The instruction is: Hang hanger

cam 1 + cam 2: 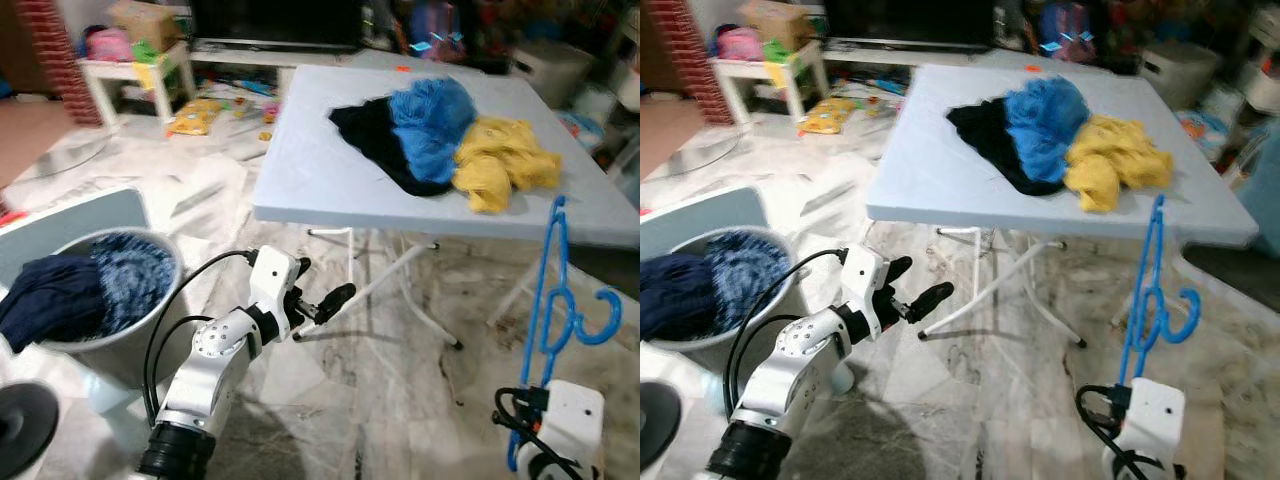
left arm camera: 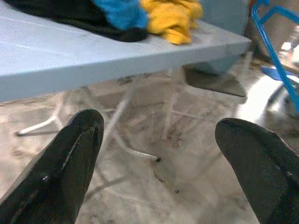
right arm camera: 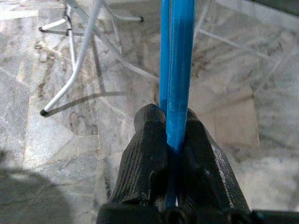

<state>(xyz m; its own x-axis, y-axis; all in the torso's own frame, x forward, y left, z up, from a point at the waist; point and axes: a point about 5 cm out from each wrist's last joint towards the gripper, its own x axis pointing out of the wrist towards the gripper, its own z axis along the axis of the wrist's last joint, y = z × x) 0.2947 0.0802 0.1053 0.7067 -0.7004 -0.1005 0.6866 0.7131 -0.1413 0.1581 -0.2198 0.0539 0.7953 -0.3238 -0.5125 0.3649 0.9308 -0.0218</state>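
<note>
A blue plastic hanger [image 1: 553, 290] stands upright at the right, in front of the table's near right corner, with its hook curling out to the right. My right gripper [image 3: 170, 133] is shut on the hanger's [image 3: 175, 70] lower bar, under its white wrist [image 1: 567, 420]. My left gripper [image 1: 322, 285] is open and holds nothing. It hovers high over the marble floor, in front of the near edge of the pale blue folding table [image 1: 320, 170], with its fingers [image 2: 77, 154] pointing at the table's legs.
On the table lie a black garment [image 1: 375, 130], a blue one [image 1: 430, 120] and a yellow one [image 1: 500, 155]. A grey basket [image 1: 115, 345] of dark blue clothes [image 1: 80, 285] stands at my left. Toys and a small white table [image 1: 130, 75] clutter the back.
</note>
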